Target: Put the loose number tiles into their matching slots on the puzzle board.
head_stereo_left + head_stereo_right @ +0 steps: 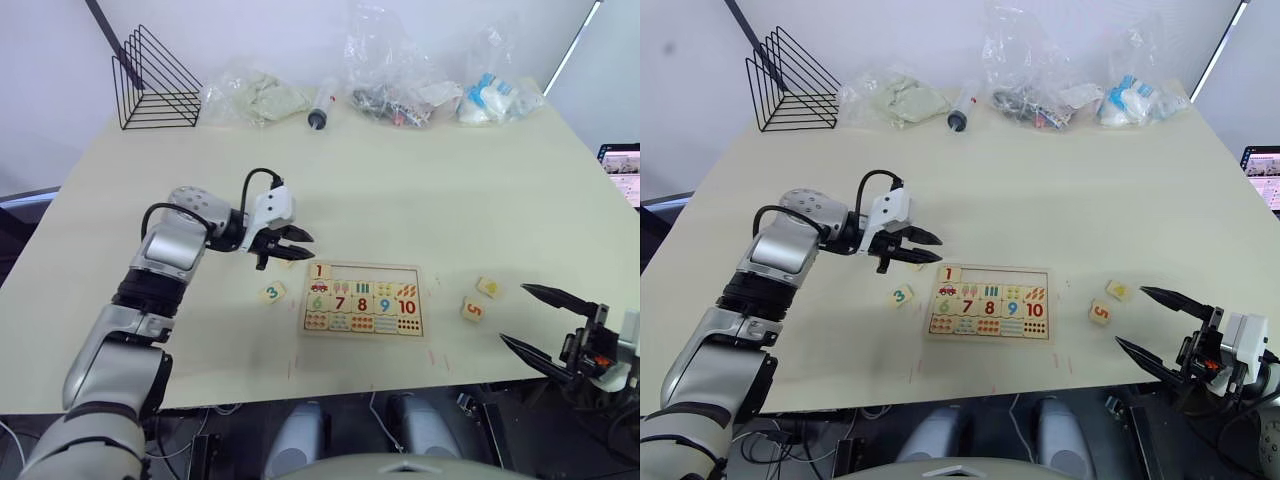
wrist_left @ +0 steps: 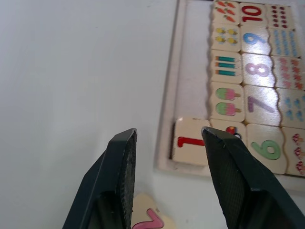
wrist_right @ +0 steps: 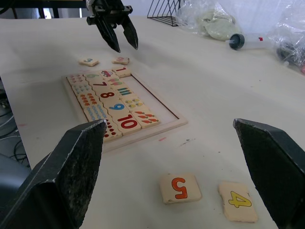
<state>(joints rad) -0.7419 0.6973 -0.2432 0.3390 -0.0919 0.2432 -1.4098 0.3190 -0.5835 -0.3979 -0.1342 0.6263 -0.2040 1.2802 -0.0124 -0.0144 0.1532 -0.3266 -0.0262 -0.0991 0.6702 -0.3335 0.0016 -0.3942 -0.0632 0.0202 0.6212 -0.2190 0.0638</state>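
The puzzle board (image 1: 362, 298) lies near the table's front edge. Tile 1 (image 1: 319, 270) sits in the leftmost slot of its top row; the other slots (image 1: 375, 272) in that row are bare. My left gripper (image 1: 295, 245) hovers open and empty just left of that corner, above a loose tile with a pink digit (image 2: 148, 218). Tile 3 (image 1: 271, 292) lies left of the board. Tiles 5 (image 1: 473, 309) and 4 (image 1: 489, 287) lie to the board's right. My right gripper (image 1: 512, 313) is wide open and empty beside them, at the table's front right.
A black wire rack (image 1: 155, 80), several plastic bags (image 1: 395, 90) and a syringe (image 1: 322, 105) line the far edge. A screen (image 1: 622, 170) stands off the table's right side. The table's front edge (image 1: 330, 395) runs just below the board.
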